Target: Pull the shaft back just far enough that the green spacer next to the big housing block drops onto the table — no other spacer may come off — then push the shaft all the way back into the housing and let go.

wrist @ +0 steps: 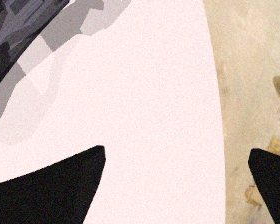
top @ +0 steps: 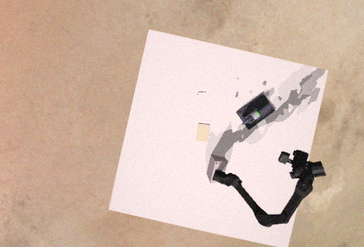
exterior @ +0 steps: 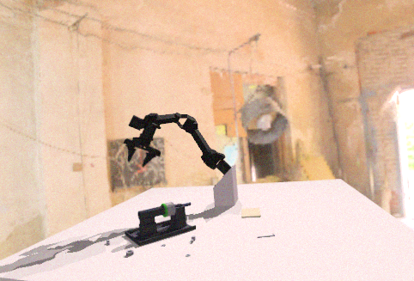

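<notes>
A dark fixture (wrist: 16, 32) stands on the table, its corner at the wrist view's upper left. Its big housing block (top: 267, 109) (exterior: 148, 224) is on the left in the exterior view. The green spacer (top: 258, 114) (exterior: 166, 208) is on the shaft beside that block, and a pale grey spacer section (top: 254, 116) (exterior: 172, 209) is against its other side. The grey shaft (top: 246, 121) (exterior: 186, 204) sticks out past the smaller support. How deep it sits in the housing is hidden. My gripper (exterior: 137, 162) (wrist: 179, 156) is open and empty, high above the table and away from the shaft.
Small grey parts, including a ring-like one (top: 264, 82) (exterior: 129, 253), lie beside the fixture. A beige pad (top: 203, 132) (exterior: 251, 213) and a thin dark piece (top: 202, 92) (exterior: 266, 235) lie farther off. The arm's pinkish base block (top: 211, 170) (exterior: 225, 191) stands behind the pad in the exterior view.
</notes>
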You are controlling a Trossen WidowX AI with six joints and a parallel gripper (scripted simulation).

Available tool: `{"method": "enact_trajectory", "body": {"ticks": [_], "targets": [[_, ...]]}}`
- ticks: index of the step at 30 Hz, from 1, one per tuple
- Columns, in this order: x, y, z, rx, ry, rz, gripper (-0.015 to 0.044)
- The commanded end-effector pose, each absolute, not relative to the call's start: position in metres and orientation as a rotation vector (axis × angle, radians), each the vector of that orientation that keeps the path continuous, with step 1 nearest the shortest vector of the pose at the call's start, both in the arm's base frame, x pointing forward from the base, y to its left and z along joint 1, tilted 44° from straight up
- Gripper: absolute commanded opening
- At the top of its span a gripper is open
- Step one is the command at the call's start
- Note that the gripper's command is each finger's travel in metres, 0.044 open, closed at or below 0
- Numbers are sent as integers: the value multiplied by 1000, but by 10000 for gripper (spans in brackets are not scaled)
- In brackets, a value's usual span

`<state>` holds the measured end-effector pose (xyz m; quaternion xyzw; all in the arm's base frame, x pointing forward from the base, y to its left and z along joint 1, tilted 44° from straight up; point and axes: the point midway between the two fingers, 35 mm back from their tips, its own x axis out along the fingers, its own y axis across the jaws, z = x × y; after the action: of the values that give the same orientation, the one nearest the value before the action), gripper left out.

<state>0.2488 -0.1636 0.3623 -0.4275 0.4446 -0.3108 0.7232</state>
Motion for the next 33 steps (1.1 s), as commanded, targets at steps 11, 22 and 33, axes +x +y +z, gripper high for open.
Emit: {"method": "enact_trajectory", "body": {"ticks": [11,22,33], "targets": [[347,-117,239,-508,1036,-682,440],[381,-54,107,-179,1118,-849,440],[375,-42,78,-114,1124,-915,440]]}}
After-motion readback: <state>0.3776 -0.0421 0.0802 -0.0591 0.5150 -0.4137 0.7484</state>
